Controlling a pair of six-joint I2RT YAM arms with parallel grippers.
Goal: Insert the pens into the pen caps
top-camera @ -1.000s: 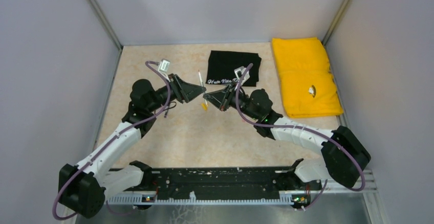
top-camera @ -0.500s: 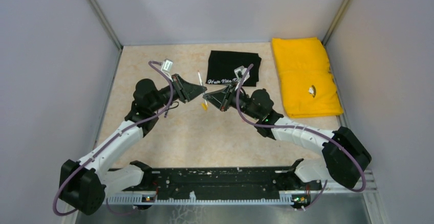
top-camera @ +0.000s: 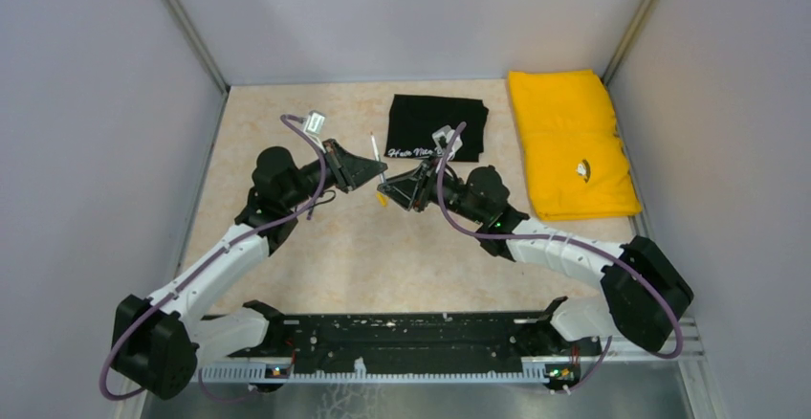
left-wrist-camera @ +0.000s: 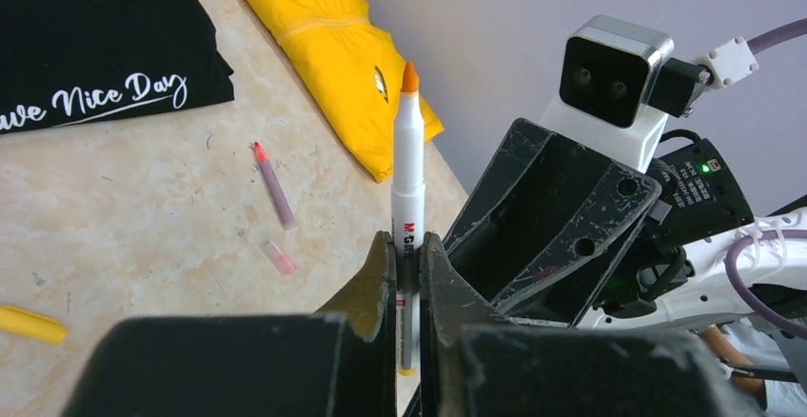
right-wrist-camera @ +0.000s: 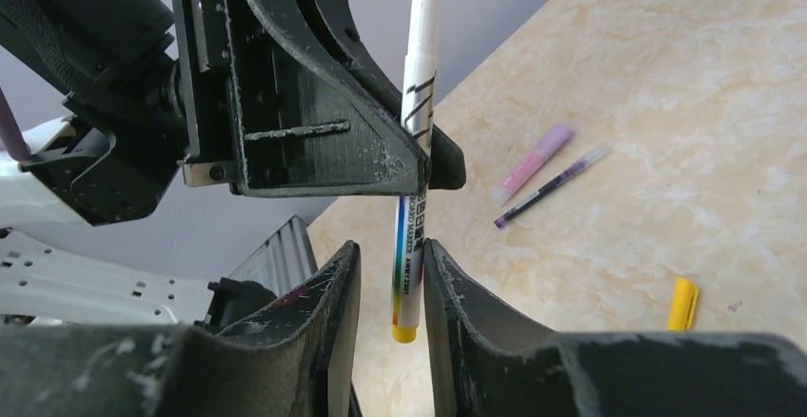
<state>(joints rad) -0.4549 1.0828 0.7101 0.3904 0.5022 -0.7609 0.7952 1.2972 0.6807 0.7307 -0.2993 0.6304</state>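
**Above the bench, one pen pinched and awaiting its cap**

Above the middle of the beige marbled bench (left-wrist-camera: 124, 208), the white-barrelled marker pen with an orange felt tip (left-wrist-camera: 407, 179) is held upright, clear of the surface. It is pinched at mid-barrel by the left gripper (left-wrist-camera: 407, 250), whose jaws are pressed tight on the printed section. The right gripper (right-wrist-camera: 390, 250) is placed around the pen's yellow lower end with its jaws slightly spread. A gap is seen on at least one side, so no hold is judged there.

The short orange-yellow plastic cap (right-wrist-camera: 681, 303) is lying on the bench nearby, apart from both grippers.

The pen is judged to be light and stiff, with a smooth round barrel that can be expected to slip or swivel in a narrow pinch. A hold nearer the tip would be preferred, so that the nib is steered with little wobble. The soft nib itself should not be squeezed or struck against the cap's rim. The cap is judged to be very light and liable to roll or skid. It would best be taken by its closed end, with the mouth left free.
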